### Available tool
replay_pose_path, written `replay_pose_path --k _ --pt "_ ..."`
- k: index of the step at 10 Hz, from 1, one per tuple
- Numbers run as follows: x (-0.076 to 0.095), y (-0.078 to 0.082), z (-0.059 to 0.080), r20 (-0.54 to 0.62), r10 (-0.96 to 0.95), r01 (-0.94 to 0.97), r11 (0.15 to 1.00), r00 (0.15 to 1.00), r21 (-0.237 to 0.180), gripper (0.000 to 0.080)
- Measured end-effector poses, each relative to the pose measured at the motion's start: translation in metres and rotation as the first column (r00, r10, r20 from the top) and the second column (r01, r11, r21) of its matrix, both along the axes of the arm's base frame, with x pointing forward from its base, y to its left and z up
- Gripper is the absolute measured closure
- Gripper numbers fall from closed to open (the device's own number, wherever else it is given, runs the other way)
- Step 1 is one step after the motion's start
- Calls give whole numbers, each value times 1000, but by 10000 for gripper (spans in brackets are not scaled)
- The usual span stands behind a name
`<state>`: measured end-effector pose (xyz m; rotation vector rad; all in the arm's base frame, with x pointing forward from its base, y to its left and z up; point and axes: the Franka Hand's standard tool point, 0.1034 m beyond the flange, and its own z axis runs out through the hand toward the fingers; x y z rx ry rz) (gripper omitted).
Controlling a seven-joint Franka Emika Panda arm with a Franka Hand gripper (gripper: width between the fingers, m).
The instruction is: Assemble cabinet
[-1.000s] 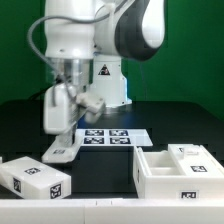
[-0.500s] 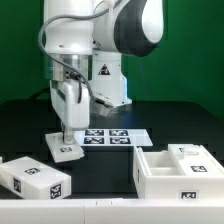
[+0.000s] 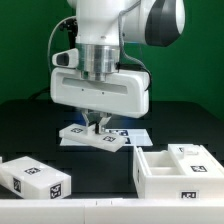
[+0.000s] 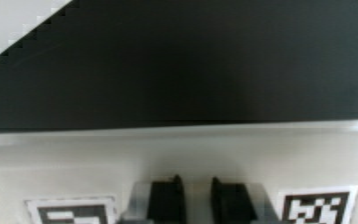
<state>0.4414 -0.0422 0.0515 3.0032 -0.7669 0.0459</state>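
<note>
Fingers: I see the fingers [image 3: 97, 123] nearly closed, pinching the flat cabinet panel [image 3: 88, 137] by its small handle.
Under the fingers: the panel lies roughly level, overlapping the marker board [image 3: 130, 133]; I cannot tell if they touch.
Away from the fingers: a compartmented cabinet box [image 3: 180, 172] and a tagged cabinet block [image 3: 33, 178] sit on the tabletop [image 3: 25, 125], well apart on opposite sides.

White cabinet panel [image 3: 85, 136] carries black-and-white square tags, as do the white compartmented box [image 3: 180, 172] and the white block [image 3: 33, 178]. The table [image 3: 25, 115] is black and the backdrop [image 3: 15, 40] green; the arm [image 3: 100, 20] is white with a dark-grey joint.
</note>
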Motion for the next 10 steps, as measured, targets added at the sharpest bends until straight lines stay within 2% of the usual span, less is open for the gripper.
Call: replay_pose_path --k 2,4,5,6,9,10 --pt "1 2 2 -2 182 -182 983 983 -11 735" --pt "-2 21 17 24 472 -473 881 881 -2 735" --pt "-5 22 21 32 565 -564 825 825 -23 735" --pt "-13 19 18 22 620 -619 785 785 -43 735" --pt "-10 19 18 -7 742 -742 669 670 -54 735" --pt "-9 30 20 -34 850 -850 523 526 -60 735"
